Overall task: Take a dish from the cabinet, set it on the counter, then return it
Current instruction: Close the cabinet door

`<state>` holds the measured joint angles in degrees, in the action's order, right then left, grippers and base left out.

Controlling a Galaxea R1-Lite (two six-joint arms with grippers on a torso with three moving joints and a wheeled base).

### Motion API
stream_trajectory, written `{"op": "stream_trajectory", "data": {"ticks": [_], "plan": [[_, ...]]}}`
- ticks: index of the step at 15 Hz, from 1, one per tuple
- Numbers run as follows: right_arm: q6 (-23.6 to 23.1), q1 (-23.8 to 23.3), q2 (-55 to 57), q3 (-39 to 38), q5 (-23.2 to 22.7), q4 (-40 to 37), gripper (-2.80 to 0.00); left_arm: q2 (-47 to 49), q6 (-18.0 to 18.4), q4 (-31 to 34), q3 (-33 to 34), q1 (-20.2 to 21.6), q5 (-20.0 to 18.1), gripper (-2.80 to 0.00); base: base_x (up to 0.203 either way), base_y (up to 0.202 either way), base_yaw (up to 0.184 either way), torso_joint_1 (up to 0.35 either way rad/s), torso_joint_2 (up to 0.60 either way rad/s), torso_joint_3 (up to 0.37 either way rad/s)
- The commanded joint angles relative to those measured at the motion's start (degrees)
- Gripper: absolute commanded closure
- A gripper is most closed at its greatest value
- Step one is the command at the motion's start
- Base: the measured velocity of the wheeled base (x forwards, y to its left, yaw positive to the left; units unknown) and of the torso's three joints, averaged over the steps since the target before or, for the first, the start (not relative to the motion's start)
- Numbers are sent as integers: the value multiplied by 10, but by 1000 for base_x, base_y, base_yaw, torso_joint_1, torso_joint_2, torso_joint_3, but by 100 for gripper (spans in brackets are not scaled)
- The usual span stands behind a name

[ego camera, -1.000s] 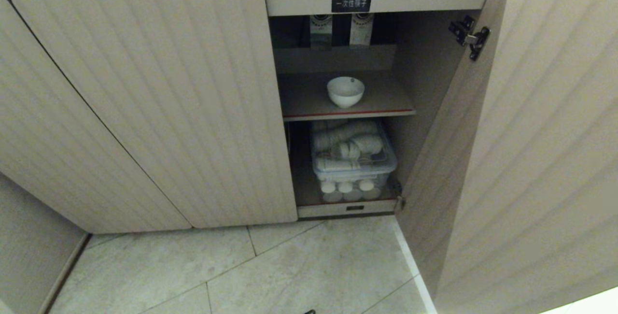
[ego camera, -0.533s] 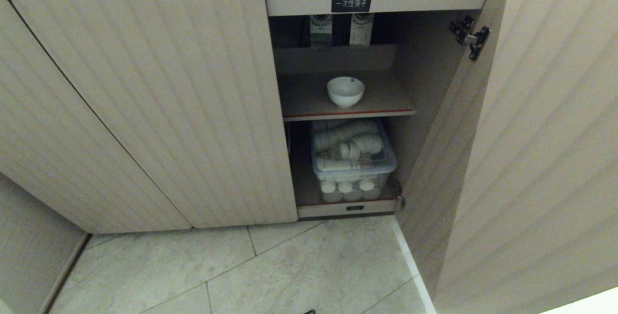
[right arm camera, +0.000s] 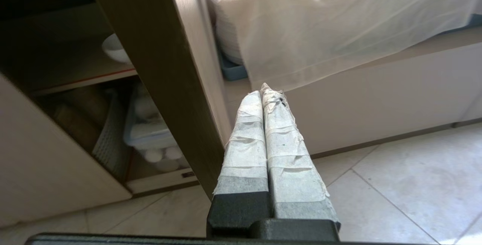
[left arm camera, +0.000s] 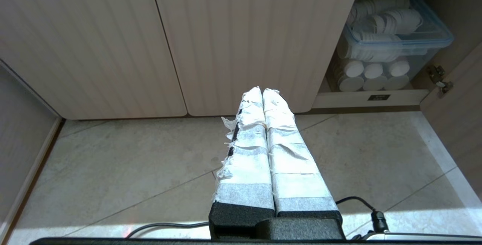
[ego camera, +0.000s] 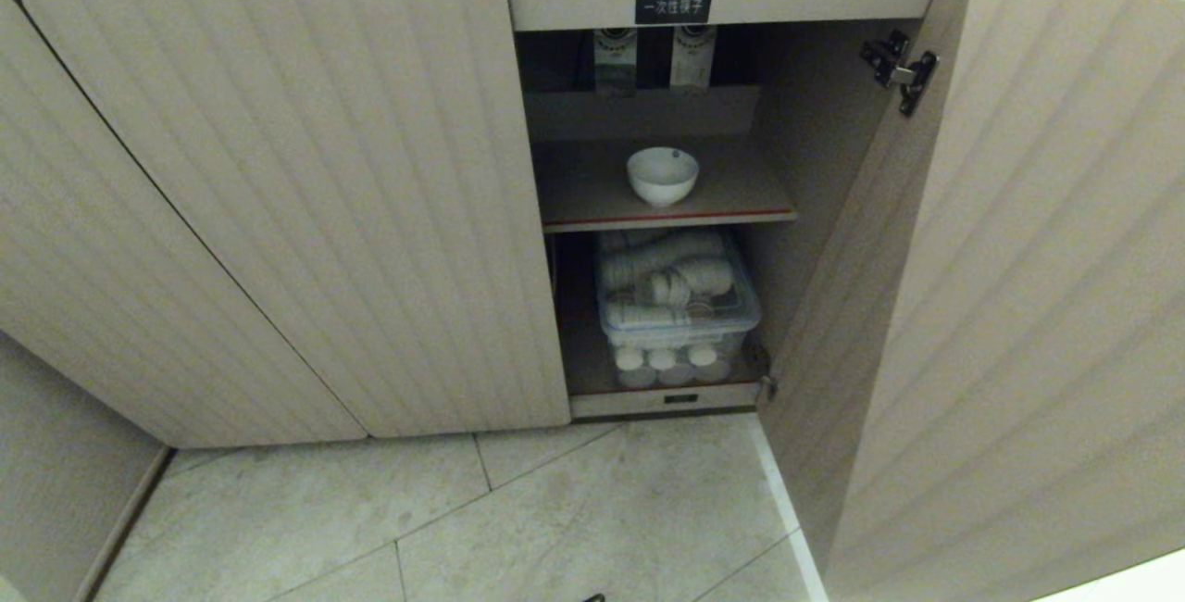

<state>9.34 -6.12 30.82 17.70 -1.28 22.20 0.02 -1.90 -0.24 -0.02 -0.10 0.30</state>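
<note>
While the cabinet (ego camera: 278, 185) stands with its right door (ego camera: 1018, 306) open in the head view, the dish (ego camera: 662, 175) sits back on the red-edged shelf (ego camera: 667, 216), so the job is nearly done; the left gripper (left arm camera: 262, 91) hangs closed above the floor, and the right gripper (right arm camera: 266, 91), closed and empty outside the door, will likely keep pushing it shut

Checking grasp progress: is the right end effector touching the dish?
Apart. In the right wrist view the shut right end effector sits outside the open door, dish beyond on its shelf.

The red-edged shelf (ego camera: 731, 199) bears a white bowl (ego camera: 662, 176); the cabinet floor below carries a clear bin (ego camera: 680, 315).
</note>
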Motion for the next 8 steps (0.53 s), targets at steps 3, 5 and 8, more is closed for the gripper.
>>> {"op": "stream_trajectory", "data": {"ticks": [3, 5, 8], "plan": [[4, 44, -1, -6, 0, 4, 0, 0, 0, 0, 0, 0, 0, 0, 0, 0, 0, 0, 0, 0], [13, 55, 0, -14, -1, 4, 0, 0, 0, 0, 0, 0, 0, 0, 0, 0, 0, 0, 0, 0], [24, 73, -1, -21, -33, 7, 0, 0, 0, 0, 0, 0, 0, 0, 0, 0, 0, 0, 0, 0]]}}
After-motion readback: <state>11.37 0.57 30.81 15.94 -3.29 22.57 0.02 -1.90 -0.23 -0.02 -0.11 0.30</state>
